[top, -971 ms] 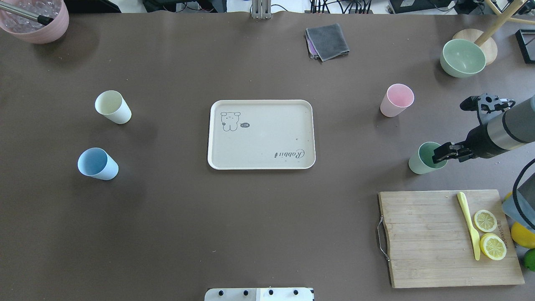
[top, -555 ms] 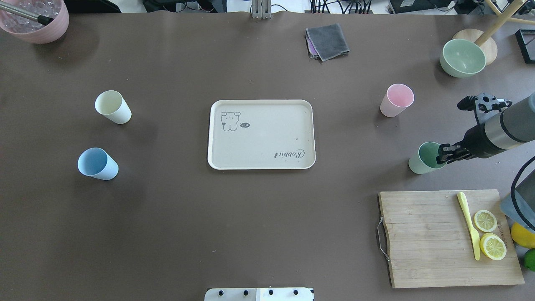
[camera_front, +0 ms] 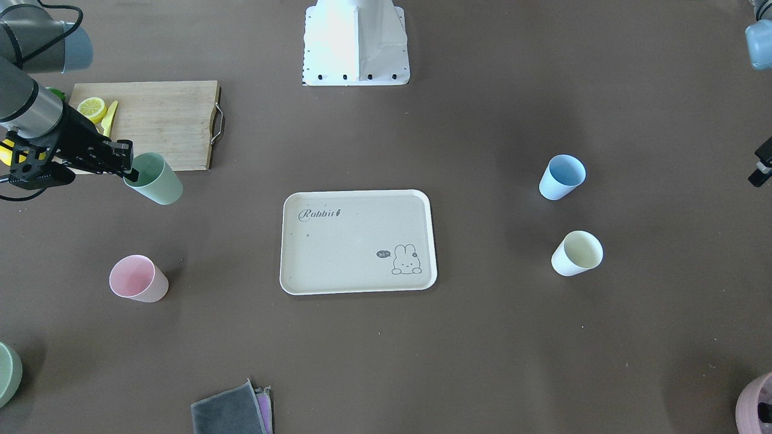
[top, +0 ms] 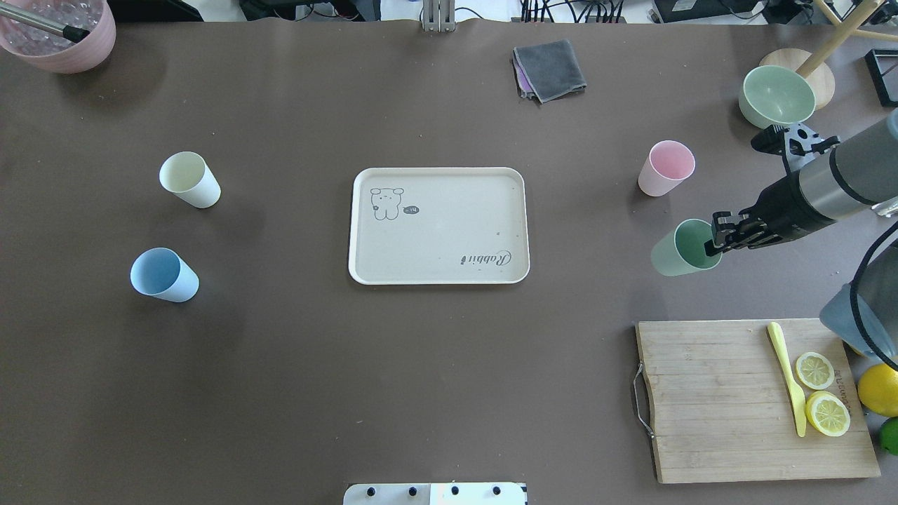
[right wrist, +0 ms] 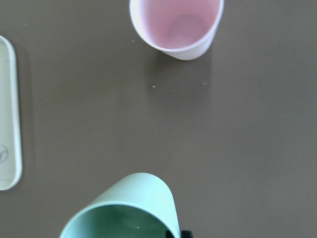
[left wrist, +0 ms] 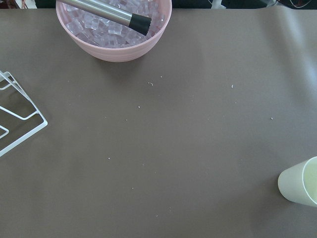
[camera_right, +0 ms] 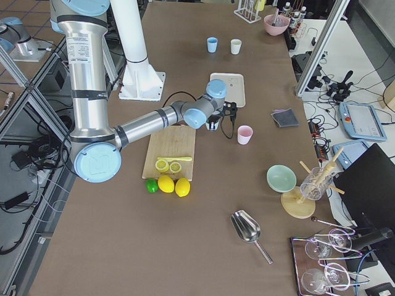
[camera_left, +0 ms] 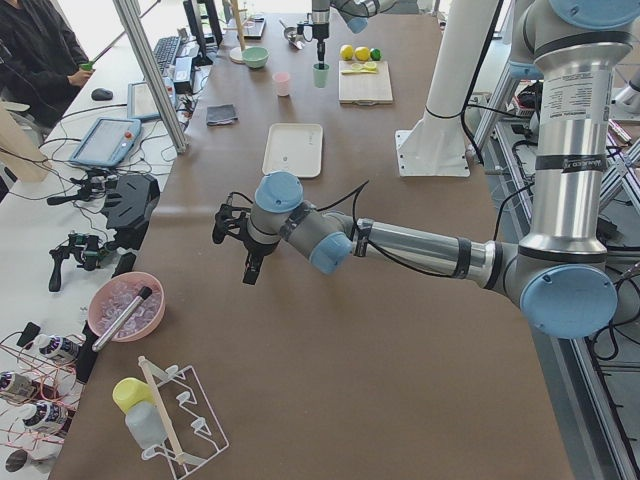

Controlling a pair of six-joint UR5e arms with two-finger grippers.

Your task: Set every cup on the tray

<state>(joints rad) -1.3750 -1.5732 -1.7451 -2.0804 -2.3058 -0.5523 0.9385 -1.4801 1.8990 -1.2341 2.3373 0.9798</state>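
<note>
My right gripper (top: 721,237) is shut on the rim of the mint green cup (top: 682,249) and holds it tilted above the table, right of the tray (top: 438,231). It also shows in the front-facing view (camera_front: 125,167) with the cup (camera_front: 158,181). The pink cup (top: 666,167) stands just beyond it. The cream cup (top: 188,179) and blue cup (top: 163,275) stand left of the tray. The tray holds nothing. My left gripper (camera_left: 240,245) hovers over the table's left end; it is open.
A wooden cutting board (top: 722,400) with lemon slices and a yellow knife lies near right. A green bowl (top: 776,97) is far right, a grey cloth (top: 549,69) at the back, and a pink ice bowl (top: 59,35) far left.
My right gripper has lifted the mint green cup off the table and carried it left and farther away, toward the tray. The other cups have not moved.
</note>
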